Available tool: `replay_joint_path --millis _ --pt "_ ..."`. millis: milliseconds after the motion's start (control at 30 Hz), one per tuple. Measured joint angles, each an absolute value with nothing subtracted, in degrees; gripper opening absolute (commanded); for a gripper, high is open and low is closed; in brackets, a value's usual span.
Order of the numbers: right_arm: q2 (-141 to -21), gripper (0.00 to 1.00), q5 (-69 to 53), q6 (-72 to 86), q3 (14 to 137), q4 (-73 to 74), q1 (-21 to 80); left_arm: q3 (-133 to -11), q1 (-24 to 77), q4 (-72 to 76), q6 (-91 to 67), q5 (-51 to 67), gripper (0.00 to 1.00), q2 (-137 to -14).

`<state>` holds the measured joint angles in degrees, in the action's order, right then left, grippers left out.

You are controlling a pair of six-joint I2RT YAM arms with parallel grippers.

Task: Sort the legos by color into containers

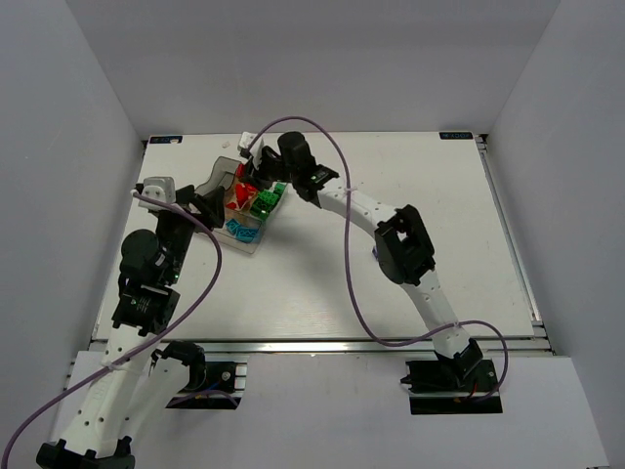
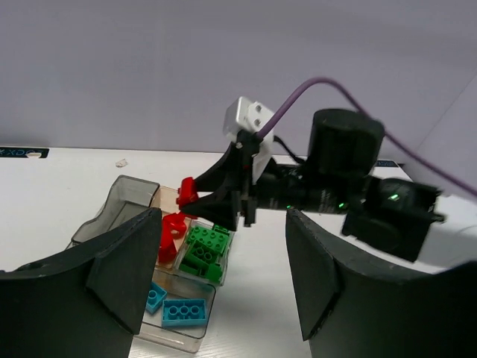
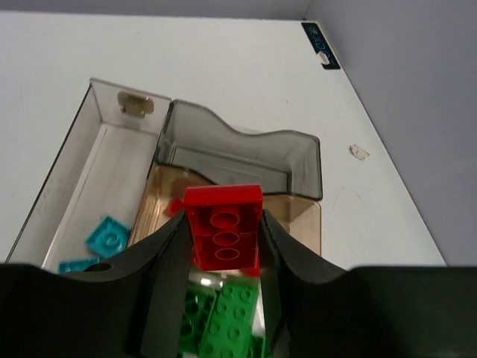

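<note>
We see a white table [image 1: 410, 215] bearing the clear compartment tray [image 3: 246, 145]; a tiny pale scrap [image 3: 358, 151] lies near the tray's grey end, not touching.

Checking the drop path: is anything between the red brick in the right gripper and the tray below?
Nothing visible. The red brick, clamped in the right gripper, hangs over the open brownish compartment of the tray.

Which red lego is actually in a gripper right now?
The red brick clamped between the right gripper fingers, held above the tray. The other red bricks lie loose in their compartment beside the green ones.
</note>
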<state>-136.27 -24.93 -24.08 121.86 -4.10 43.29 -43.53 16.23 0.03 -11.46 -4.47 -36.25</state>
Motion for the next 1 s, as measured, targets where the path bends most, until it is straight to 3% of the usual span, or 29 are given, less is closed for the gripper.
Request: replay_joint_path --millis 333,533,600,633,733,1000 --pt "-146.5 0.00 -18.9 -19.7 123.4 -22.9 43.9 -43.5 16.2 0.2 -11.4 -5.3 0.77 -35.4" --pt "-150.3 0.09 -16.6 -21.4 125.5 -26.3 43.6 -43.5 16.2 0.3 -11.4 -5.3 0.77 -34.8" --pt "-150.5 0.21 -16.6 -21.9 125.5 -26.9 43.6 -43.5 16.2 0.3 -11.4 -5.3 0.77 -34.7" --pt "-150.5 0.34 -16.6 -22.2 125.5 -27.2 43.5 -43.5 16.2 0.4 -11.4 -5.4 0.78 -34.7" --pt "-150.5 0.55 -16.6 -23.2 125.5 -28.5 43.5 -43.5 16.2 0.4 -11.4 -5.4 0.78 -34.7" --pt "-150.5 0.60 -16.6 -24.1 125.5 -28.9 43.5 -43.5 16.2 0.4 -11.4 -5.5 0.78 -34.7"
